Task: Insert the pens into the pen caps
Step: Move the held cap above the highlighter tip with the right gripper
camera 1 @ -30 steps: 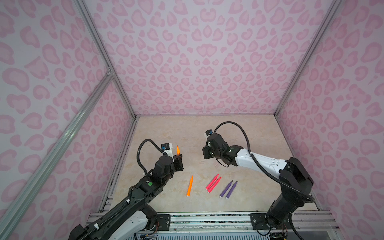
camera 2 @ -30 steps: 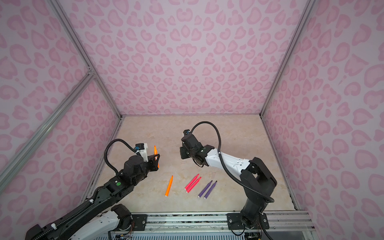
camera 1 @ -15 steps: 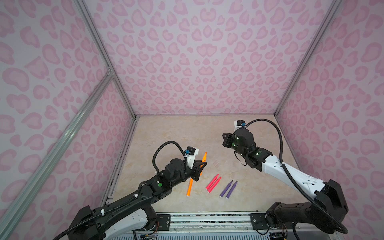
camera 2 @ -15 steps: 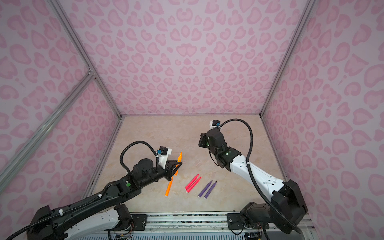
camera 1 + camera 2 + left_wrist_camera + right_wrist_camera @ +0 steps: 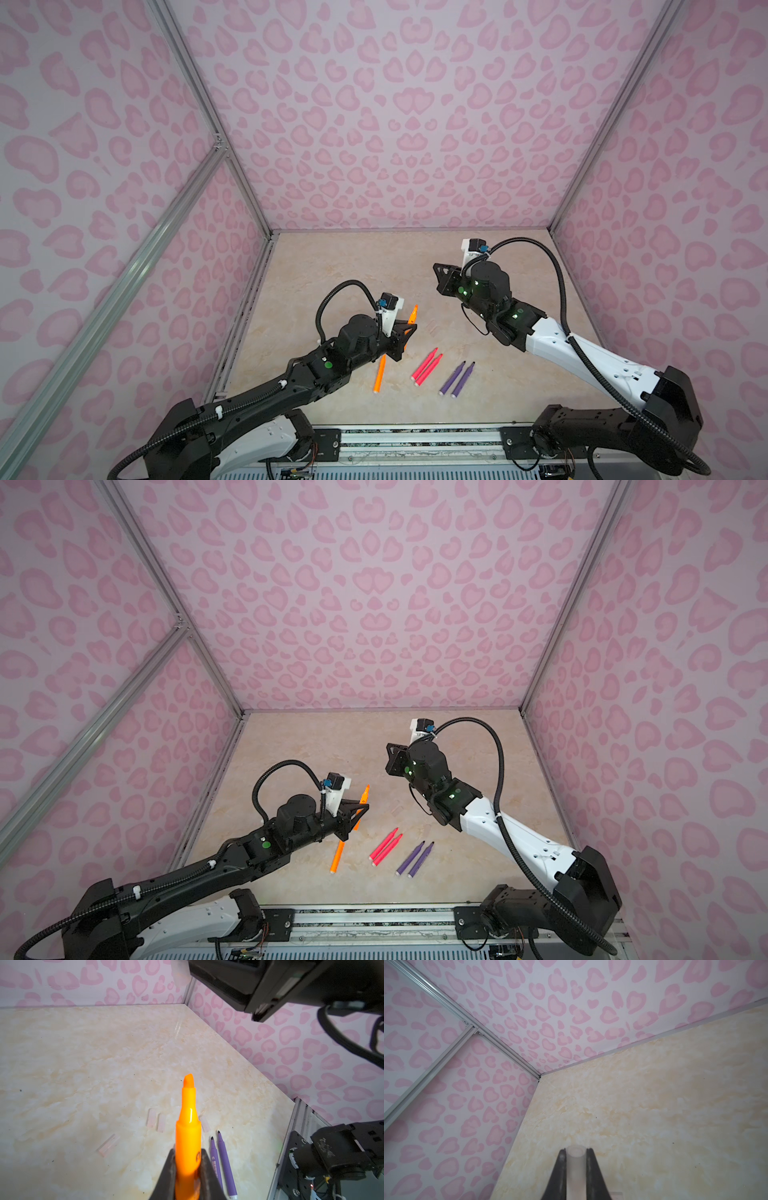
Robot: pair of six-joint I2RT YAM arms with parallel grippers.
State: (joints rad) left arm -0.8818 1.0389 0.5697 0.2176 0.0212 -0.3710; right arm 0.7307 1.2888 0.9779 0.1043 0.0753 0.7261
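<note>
Nearest us on the table (image 5: 332,266) lie five uncapped pens: one orange pen (image 5: 379,374), two pink-red pens (image 5: 426,366) and two purple pens (image 5: 456,378). Just beyond, our left gripper (image 5: 187,1152) is clamped on the second orange pen (image 5: 188,1124), and faint shapes past it are probably the loose caps (image 5: 155,1119). Farthest, the right gripper (image 5: 576,1151) pinches one clear cap (image 5: 576,1169), apart from that pen's tip, so we judge no pen capped yet.

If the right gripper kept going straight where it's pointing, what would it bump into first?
Nothing close: in its wrist view the right gripper, shut on a clear cap, faces bare beige tabletop, likely reached before the pink wall.
</note>
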